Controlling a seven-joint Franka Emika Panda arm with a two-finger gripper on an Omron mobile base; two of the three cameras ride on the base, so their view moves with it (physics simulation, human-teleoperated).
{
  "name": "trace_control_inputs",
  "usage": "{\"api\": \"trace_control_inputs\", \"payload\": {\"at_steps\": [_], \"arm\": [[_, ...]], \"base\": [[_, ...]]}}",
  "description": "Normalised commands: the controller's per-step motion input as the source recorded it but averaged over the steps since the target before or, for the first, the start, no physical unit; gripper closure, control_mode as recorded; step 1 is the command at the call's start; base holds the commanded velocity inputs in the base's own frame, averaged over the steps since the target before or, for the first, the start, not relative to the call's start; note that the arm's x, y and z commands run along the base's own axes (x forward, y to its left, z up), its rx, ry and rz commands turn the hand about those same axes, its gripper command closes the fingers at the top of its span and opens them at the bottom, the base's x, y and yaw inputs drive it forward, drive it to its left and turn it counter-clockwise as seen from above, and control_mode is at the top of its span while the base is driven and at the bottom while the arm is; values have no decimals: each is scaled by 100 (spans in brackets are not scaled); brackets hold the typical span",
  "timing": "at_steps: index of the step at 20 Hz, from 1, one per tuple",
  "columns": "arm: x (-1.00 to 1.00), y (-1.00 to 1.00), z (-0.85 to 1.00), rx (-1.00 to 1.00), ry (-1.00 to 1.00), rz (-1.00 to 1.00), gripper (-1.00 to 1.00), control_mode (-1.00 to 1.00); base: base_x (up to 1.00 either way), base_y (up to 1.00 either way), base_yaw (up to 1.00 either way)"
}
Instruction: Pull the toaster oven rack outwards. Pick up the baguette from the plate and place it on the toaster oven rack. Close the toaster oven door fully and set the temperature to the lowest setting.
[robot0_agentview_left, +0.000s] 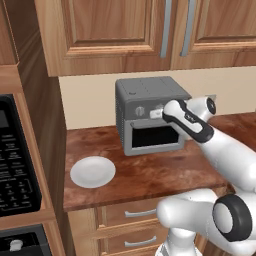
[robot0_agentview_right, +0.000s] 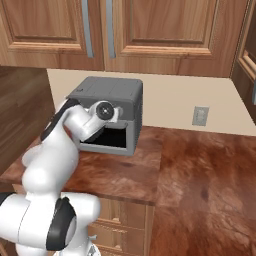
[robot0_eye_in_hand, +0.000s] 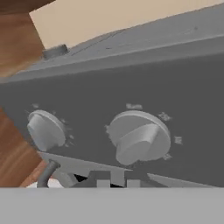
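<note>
The toaster oven (robot0_agentview_left: 150, 117) sits at the back of the wooden bench (robot0_agentview_left: 150, 172), close to the beige wall, its front facing out toward the robot and its long side running across the bench. The toaster oven door (robot0_agentview_left: 152, 136) stands upright against the front, dark window showing. The claw (robot0_agentview_left: 156, 113) is right up at the knob row above that door. From the hand camera, two round knobs fill the panel: a middle knob (robot0_eye_in_hand: 139, 138) dead ahead, its ridge slanting up to the right, and a smaller-looking knob (robot0_eye_in_hand: 46, 130) off to the left. The finger tips (robot0_eye_in_hand: 114, 179) barely peek up just below the middle knob, so I can't tell how wide the claw stands. The white plate (robot0_agentview_left: 93, 171) lies bare on the bench, forward and left of the oven, well apart from it. There's open bench between plate and oven. A black microwave (robot0_agentview_left: 15, 160) sits far left, wooden cabinets (robot0_agentview_left: 145, 30) overhead.
</note>
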Motion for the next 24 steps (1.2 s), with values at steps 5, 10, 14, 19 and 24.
{"api": "trace_control_inputs", "payload": {"at_steps": [5,10,14,19,24], "arm": [[-12,0,-27,-42,-38,32,100,-100],[-1,-2,-6,-19,-24,22,100,-100],[0,-9,0,0,-2,7,100,-100],[-1,-3,0,0,-1,5,100,-100],[-4,0,32,3,-11,0,100,-100]], "base": [[0,0,0],[0,0,0],[0,0,0],[0,0,0],[0,0,0]]}}
